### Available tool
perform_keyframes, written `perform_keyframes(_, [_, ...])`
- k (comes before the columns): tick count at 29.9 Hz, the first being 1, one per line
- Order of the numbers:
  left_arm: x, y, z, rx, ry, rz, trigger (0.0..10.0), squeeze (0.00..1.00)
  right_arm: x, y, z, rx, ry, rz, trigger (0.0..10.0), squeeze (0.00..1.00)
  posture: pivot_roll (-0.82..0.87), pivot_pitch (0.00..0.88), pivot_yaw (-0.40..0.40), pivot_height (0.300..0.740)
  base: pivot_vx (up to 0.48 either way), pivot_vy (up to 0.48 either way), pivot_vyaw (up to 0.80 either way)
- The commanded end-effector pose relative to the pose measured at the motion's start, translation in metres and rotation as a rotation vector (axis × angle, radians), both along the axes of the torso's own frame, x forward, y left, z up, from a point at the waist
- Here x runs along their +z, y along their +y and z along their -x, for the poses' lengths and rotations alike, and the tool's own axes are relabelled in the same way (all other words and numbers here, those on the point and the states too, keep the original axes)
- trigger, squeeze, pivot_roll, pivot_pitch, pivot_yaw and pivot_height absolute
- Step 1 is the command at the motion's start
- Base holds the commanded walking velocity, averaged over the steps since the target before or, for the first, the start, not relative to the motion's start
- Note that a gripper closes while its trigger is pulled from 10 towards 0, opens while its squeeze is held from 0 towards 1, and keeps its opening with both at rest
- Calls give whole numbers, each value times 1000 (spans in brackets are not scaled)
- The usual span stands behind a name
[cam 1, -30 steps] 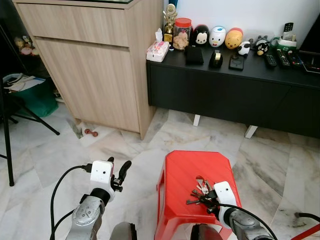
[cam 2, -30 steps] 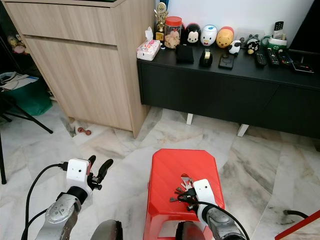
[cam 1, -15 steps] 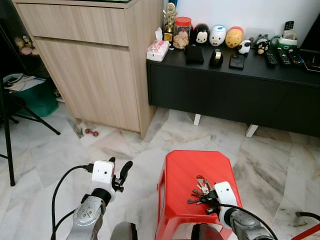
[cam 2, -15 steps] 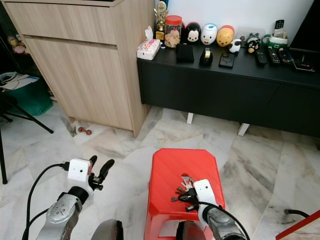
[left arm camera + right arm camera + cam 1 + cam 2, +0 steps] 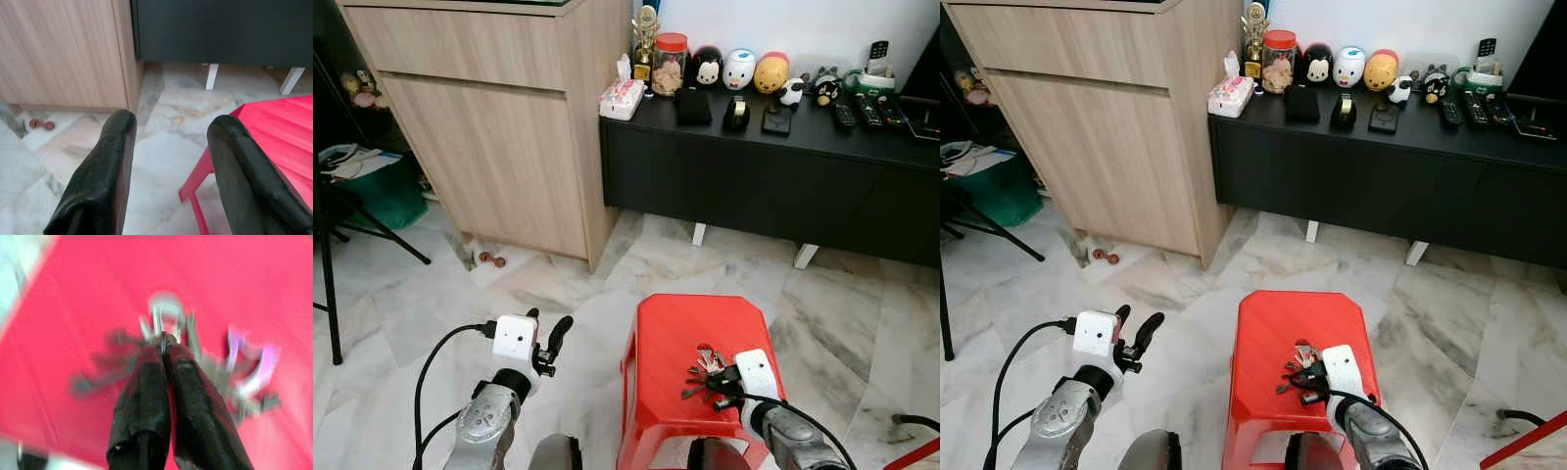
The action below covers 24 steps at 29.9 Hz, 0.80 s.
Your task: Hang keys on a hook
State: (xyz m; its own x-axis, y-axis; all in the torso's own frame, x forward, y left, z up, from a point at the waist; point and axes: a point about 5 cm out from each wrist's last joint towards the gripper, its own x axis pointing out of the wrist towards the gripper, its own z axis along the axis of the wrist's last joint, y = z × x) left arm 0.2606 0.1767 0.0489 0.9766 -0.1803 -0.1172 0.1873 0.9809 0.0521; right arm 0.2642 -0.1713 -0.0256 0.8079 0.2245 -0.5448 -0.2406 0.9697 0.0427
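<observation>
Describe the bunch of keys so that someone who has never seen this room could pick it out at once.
On the marble floor before the black sideboard stands a red plastic stool. The keys lie on its seat toward the right, pinched at the ring by the right gripper. They are a splayed metal cluster, the one loose thing on the stool.

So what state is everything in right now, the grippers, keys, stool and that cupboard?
Right gripper: shut on the keys' ring.
Keys: over the stool, pinched.
Left gripper: open, holding nothing.
Red stool: upright.
Wooden cabinet: closed.
</observation>
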Motion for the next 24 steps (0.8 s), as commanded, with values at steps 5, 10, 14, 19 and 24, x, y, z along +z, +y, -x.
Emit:
perform_keyframes(5, [-17, 11, 8, 51, 63, -22, 10000, 0, 30, 3, -14, -42, -274, -99, 0, 0, 167, 55, -39, 627, 0, 0, 0])
perform_keyframes(10, [-28, 17, 13, 102, 99, -24, 10000, 0, 52, 2, -13, -102, -450, -148, 3922, 0, 163, 51, -45, 627, 0, 0, 0])
perform_keyframes(14, [-36, 21, 17, 143, 124, -28, 10000, 0, 63, 6, -12, -79, -523, -142, 10000, 0, 155, 44, -52, 627, 0, 0, 0])
perform_keyframes(19, [-53, 29, 25, 189, 194, -21, 10000, 0, 71, 5, -15, -126, -561, -146, 10000, 0, 151, 30, -61, 627, 0, 0, 0])
perform_keyframes(24, [-55, 32, 26, 197, 189, -25, 10000, 0, 76, 4, -15, -116, -570, -131, 10000, 0, 157, 20, -66, 642, 0, 0, 0])
